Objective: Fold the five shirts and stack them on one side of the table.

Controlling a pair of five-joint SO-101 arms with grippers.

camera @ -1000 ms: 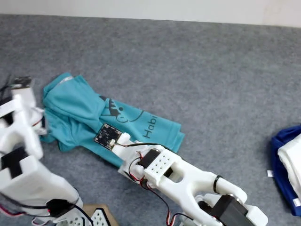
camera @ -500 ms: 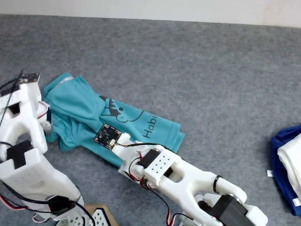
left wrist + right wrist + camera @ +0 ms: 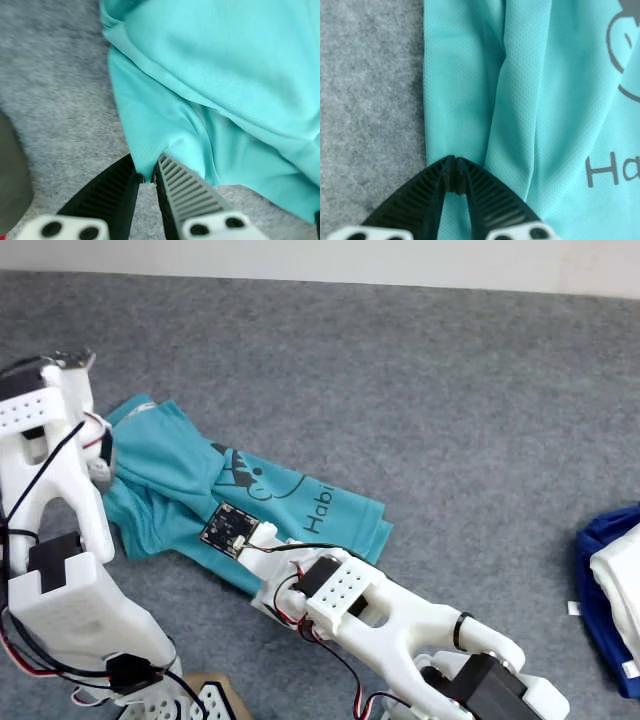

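Observation:
A teal shirt (image 3: pixel 170 475) with a dark print lies crumpled on the grey table, left of centre. At the shirt's left edge in the high view, my left gripper (image 3: pixel 147 175) is shut on a fold of the teal shirt (image 3: pixel 225 75) just above the table. My right gripper (image 3: pixel 455 175) is shut on the near hem of the teal shirt (image 3: pixel 520 100). In the high view the right wrist (image 3: pixel 294 548) hides its fingers. A stack of blue and white shirts (image 3: pixel 612 590) sits at the right edge.
The grey table surface (image 3: pixel 450 410) stretches bare between the teal shirt and the blue and white stack. A brown block (image 3: pixel 205 690) sits at the near edge between the arm bases.
The left arm has risen a little, drawing the shirt's left edge up with it. The right arm has kept still.

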